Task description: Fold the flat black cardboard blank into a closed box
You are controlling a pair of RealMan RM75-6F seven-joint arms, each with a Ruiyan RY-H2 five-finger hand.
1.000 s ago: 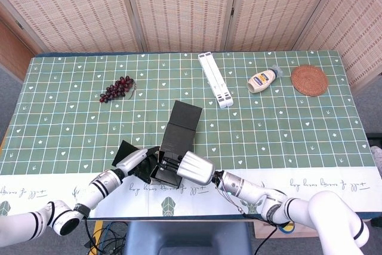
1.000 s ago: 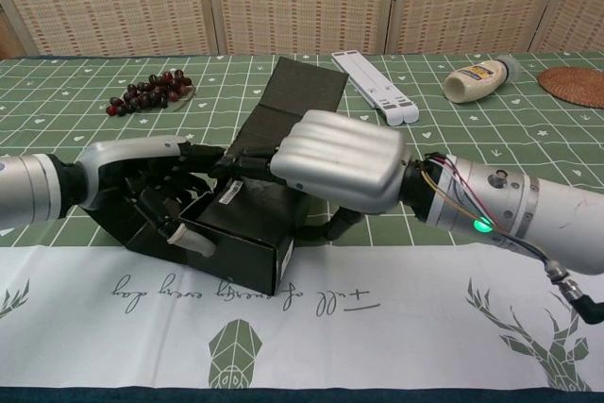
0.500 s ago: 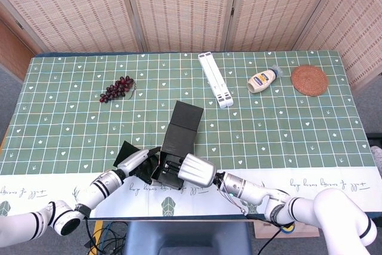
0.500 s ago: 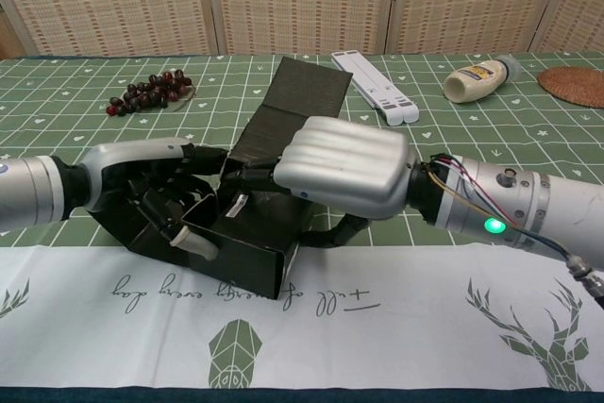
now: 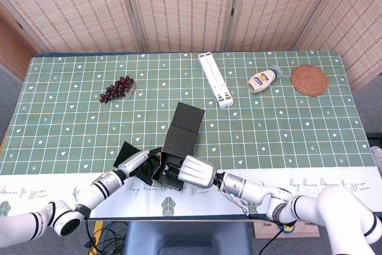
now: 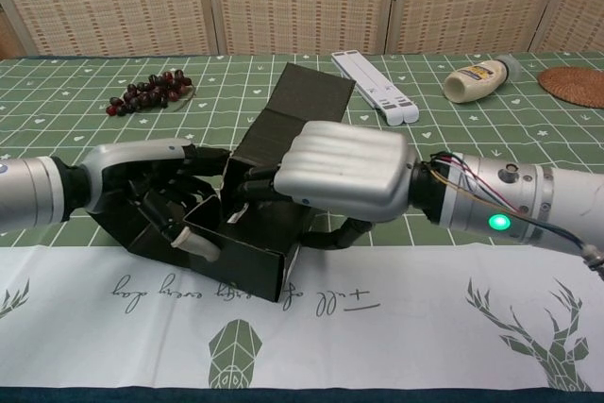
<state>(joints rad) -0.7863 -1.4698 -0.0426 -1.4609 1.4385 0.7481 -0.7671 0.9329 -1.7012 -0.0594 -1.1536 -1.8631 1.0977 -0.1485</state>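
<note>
The black cardboard box [image 5: 169, 170] stands half folded near the table's front edge, and its long lid flap [image 5: 186, 119] stretches away toward the far side. My left hand [image 5: 137, 162] holds the box's left side, with its fingers curled against the side flap [image 6: 123, 219]. My right hand [image 5: 197, 172] grips the box from the right, fingers reaching into it and thumb outside. In the chest view the left hand [image 6: 151, 181] and right hand [image 6: 349, 172] meet over the open box [image 6: 255, 252], and the lid flap [image 6: 307, 101] rises behind them.
A bunch of dark grapes [image 5: 117, 88] lies at the far left. A white folded stand [image 5: 216, 80], a mayonnaise bottle [image 5: 263, 79] and a round woven coaster [image 5: 309, 80] lie along the far right. The box sits close to the table's white front border [image 6: 377, 327].
The right hand has shifted slightly right and down. The lid flap has shifted slightly with it. The left hand has stayed on the left side.
</note>
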